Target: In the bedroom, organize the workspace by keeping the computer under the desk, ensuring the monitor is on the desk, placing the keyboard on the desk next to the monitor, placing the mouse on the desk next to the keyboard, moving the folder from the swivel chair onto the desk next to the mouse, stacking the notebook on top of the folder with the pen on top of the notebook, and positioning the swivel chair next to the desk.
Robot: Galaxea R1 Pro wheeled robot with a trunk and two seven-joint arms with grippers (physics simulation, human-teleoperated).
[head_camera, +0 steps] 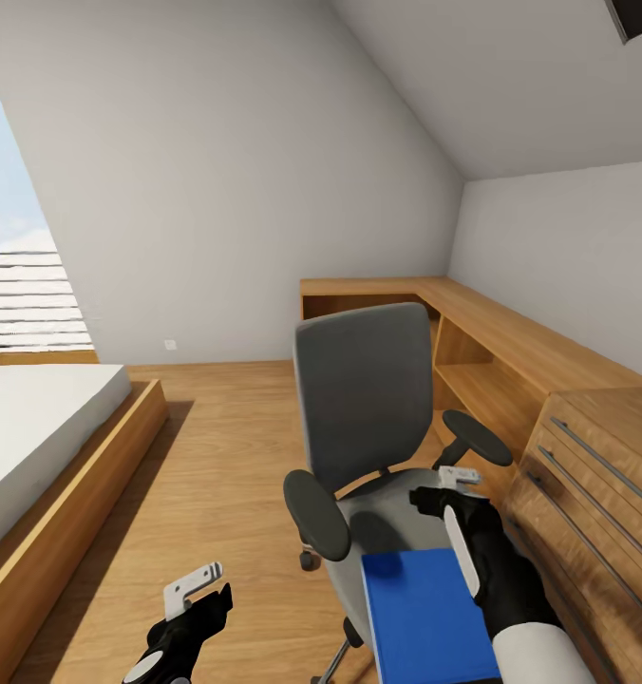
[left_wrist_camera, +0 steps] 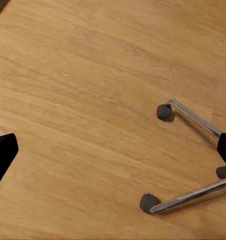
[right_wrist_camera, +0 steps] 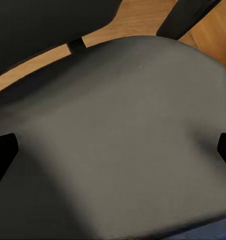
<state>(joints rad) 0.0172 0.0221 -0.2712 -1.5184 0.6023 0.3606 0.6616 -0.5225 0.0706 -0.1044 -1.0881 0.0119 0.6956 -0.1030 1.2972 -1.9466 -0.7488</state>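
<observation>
The grey swivel chair [head_camera: 364,399] stands in the middle of the wooden floor with its back towards the far wall. The bright blue folder [head_camera: 424,613] lies flat on the near part of its seat [right_wrist_camera: 118,125]. My right gripper [head_camera: 442,489] hangs open just above the seat, beyond the folder's far edge; the right wrist view shows a sliver of the folder [right_wrist_camera: 220,232]. Low beside the chair, my left gripper [head_camera: 199,587] is open over the floor, looking at the chair's chrome legs [left_wrist_camera: 193,120] and casters. The desk, monitor, keyboard, mouse, notebook, pen and computer are out of view.
A light wooden chest [head_camera: 596,475] with long bar handles stands close to the chair on the right. A wooden shelf unit [head_camera: 473,332] runs along the right wall into the far corner. A low bed [head_camera: 36,427] lies at the left under a window.
</observation>
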